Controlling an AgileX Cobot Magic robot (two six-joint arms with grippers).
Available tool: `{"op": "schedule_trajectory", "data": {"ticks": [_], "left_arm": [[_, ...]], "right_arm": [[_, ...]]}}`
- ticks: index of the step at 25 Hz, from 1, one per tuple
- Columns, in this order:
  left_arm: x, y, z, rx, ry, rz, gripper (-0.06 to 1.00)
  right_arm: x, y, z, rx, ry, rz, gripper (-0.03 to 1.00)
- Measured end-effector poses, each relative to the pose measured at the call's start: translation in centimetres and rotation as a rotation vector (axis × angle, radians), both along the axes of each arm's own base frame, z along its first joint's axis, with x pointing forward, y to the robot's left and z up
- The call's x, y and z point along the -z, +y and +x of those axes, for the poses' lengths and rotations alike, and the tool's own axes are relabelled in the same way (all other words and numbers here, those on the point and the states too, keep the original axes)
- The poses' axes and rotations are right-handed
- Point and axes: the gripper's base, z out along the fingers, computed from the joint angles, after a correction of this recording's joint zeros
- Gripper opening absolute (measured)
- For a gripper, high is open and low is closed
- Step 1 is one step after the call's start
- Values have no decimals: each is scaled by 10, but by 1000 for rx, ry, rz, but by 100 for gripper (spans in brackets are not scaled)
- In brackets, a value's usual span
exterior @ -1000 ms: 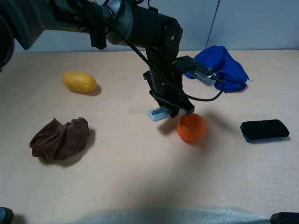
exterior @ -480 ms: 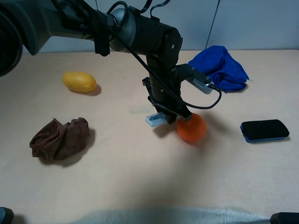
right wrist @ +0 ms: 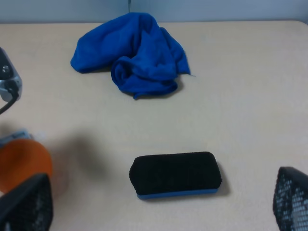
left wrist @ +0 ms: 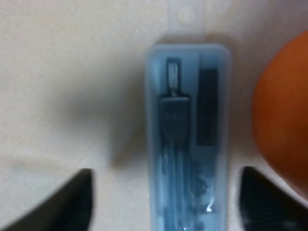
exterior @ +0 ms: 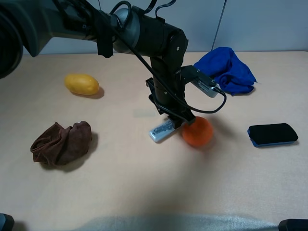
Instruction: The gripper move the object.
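One object (exterior: 161, 131) laid flat on surface (exterior: 144, 183) at frame centre, straddled by left gripper (exterior: 173, 122), fingers spread apart; orange ball (exterior: 197, 131) seen just right.

The worktop (exterior: 120, 183) is presenting a smooth, matt, pale beige face. The case (left wrist: 187, 120) is showing as translucent bluish plastic, lightly glossy. The blue cloth (right wrist: 132, 53) and the brown cloth (exterior: 61, 143) are looking soft, rumpled and matt. The eraser (right wrist: 175, 173) is displaying a fuzzy black top over a blue edge. The orange ball (exterior: 197, 131) is appearing smooth and dull. The fingers (right wrist: 293, 202) of the right tool (right wrist: 156, 202) are showing a black, mesh-textured surface.
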Motion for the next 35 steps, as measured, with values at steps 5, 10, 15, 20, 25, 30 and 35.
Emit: {"op": "schedule_trajectory", "data": {"ticks": [5, 10, 15, 20, 25, 30, 35], "left_arm": [[0, 1, 0, -11, 0, 5, 92], [0, 1, 0, -7, -2, 14, 95], [0, 5, -1, 7, 9, 60, 95], [1, 9, -3, 11, 33, 100, 95], [-11, 11, -2, 15, 0, 106, 95], [-38, 15, -1, -1, -42, 94, 95], [-64, 19, -4, -5, -66, 74, 95]], "right_arm": [[0, 0, 0, 0, 0, 0, 69], [0, 0, 0, 0, 0, 0, 69], [0, 0, 0, 0, 0, 0, 69], [0, 0, 0, 0, 0, 0, 69], [0, 0, 0, 0, 0, 0, 69], [0, 0, 0, 0, 0, 0, 69], [0, 0, 0, 0, 0, 0, 69]]}}
